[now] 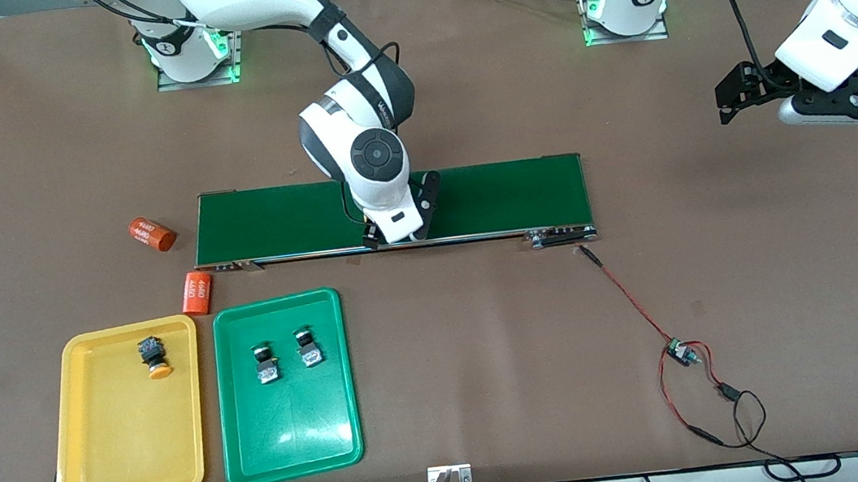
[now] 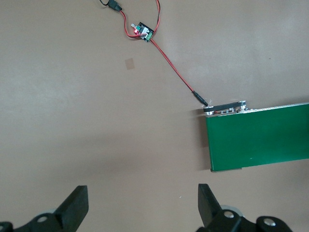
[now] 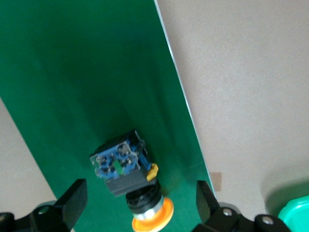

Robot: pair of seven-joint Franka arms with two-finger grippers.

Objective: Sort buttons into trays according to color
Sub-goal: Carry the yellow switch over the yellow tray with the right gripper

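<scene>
Right gripper (image 3: 137,203) open over a button on the belt, left gripper (image 2: 140,205) open and waiting.

The right gripper's jaws stand wide, holding nothing, around an orange-capped button (image 3: 129,181) on the green belt (image 1: 473,199) near its lower edge at frame center; the arm bends down steeply. The left gripper hangs empty over bare table at upper right. At lower left, the yellow tray (image 1: 97,470) holds one orange button (image 1: 154,356) and the green tray (image 1: 290,446) holds two buttons (image 1: 266,363) (image 1: 308,347). Two orange cylinders (image 1: 151,234) (image 1: 197,294) lie above the trays.
</scene>
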